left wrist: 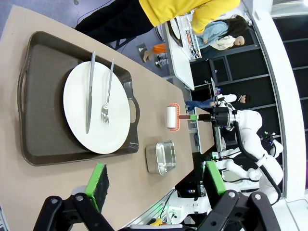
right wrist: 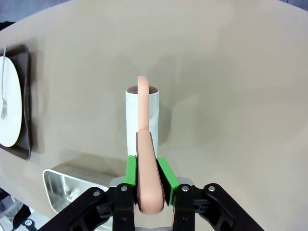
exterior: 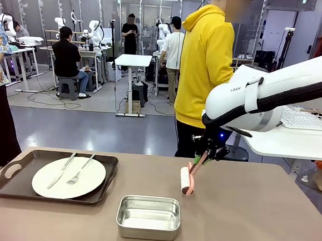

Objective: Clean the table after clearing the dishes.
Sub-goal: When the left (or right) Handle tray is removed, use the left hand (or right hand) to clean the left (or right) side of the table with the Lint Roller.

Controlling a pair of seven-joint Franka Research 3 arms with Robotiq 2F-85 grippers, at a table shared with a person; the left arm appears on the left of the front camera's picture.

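A dark brown tray [exterior: 16,184] lies at the table's [exterior: 254,217] left and holds a white plate [exterior: 89,176] with a knife [exterior: 60,171] and fork [exterior: 80,170]. My right gripper [exterior: 201,157] is shut on the pink handle of a lint roller [exterior: 186,180], whose white roll rests on the table right of centre. The right wrist view shows the green pads [right wrist: 131,169] clamping the handle, with the roll [right wrist: 142,120] lying on the tabletop [right wrist: 231,72]. In the left wrist view my left gripper [left wrist: 156,180] is open off to the side of the tray [left wrist: 43,139] and plate [left wrist: 96,120].
A small steel pan [exterior: 148,216] sits near the front edge at centre. A person in a yellow hoodie [exterior: 205,57] stands at the far side. A white table [exterior: 293,143] with a wire rack is at the right.
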